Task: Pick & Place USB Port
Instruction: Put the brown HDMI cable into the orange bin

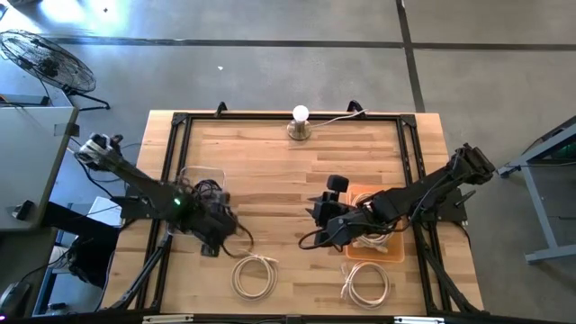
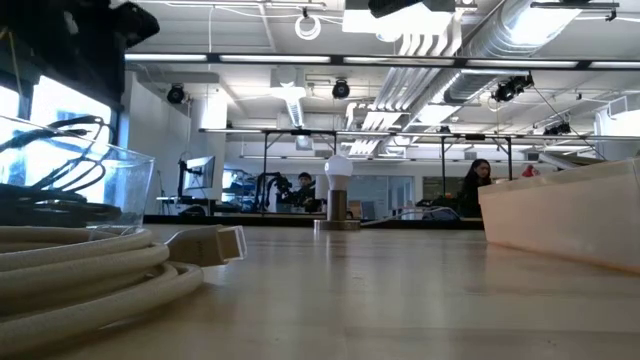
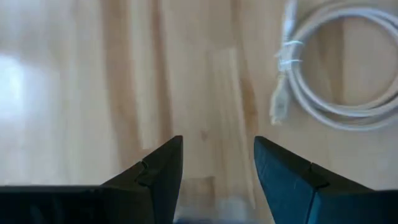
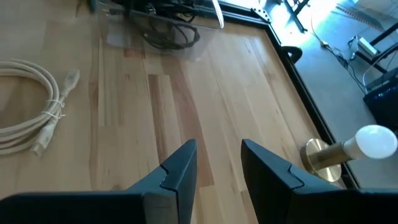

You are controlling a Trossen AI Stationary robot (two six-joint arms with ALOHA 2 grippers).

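2 cable coils (image 1: pixel 256 274) before tray (image 1: pixel 393 253)

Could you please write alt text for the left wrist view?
The left gripper hangs open over the bare wooden table, nothing between its two dark fingers. A coiled white cable with its plug lies off to one side.

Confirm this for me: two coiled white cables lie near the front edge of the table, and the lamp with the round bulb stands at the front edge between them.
Not quite. The two coiled white cables do lie near the front edge, but the lamp stands at the far edge of the table, across from them, not between them. The high view shows this.
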